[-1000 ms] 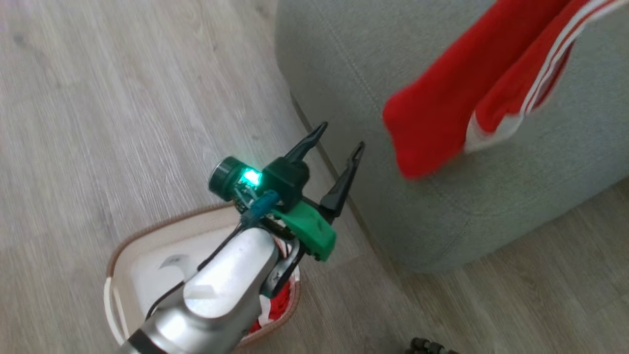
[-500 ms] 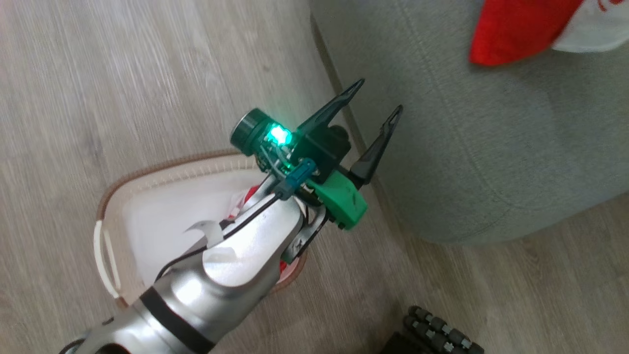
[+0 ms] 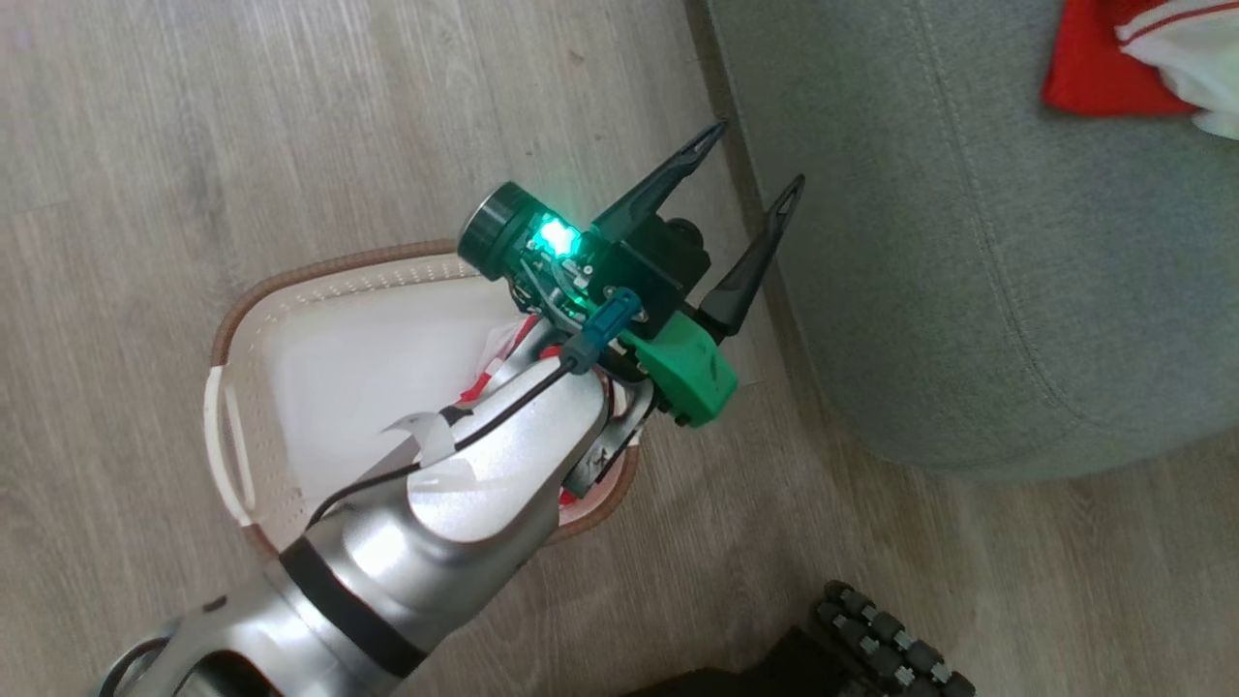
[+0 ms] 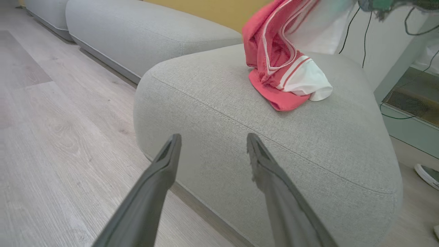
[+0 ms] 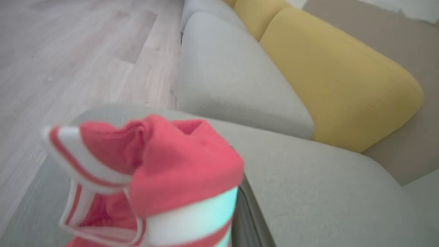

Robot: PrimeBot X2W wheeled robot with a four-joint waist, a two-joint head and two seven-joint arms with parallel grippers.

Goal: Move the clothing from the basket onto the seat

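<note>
The cream basket (image 3: 290, 283) stands on the floor beside the grey-green seat (image 3: 968, 290). A bit of red and white clothing (image 3: 487, 376) peeks out of it under my left forearm. My left gripper (image 3: 757, 153) hovers open and empty over the basket's far rim, pointing at the seat (image 4: 274, 151). A red garment with white stripes (image 4: 277, 65) hangs from above, and its lower end lies on the seat. In the right wrist view this clothing (image 5: 171, 171) drapes over my right gripper, which is shut on it; one dark finger (image 5: 247, 216) shows beside the cloth.
Pale wood floor (image 3: 194, 116) surrounds the basket. A second grey cushion (image 5: 226, 75) and a yellow cushion (image 5: 336, 72) lie beyond the seat. A black ridged part of my base (image 3: 891, 649) sits at the bottom. Cables (image 4: 363, 37) hang right of the seat.
The head camera has swung, shifting the whole picture. The held red garment has travelled farther in over the seat. My left gripper stays open above the basket.
</note>
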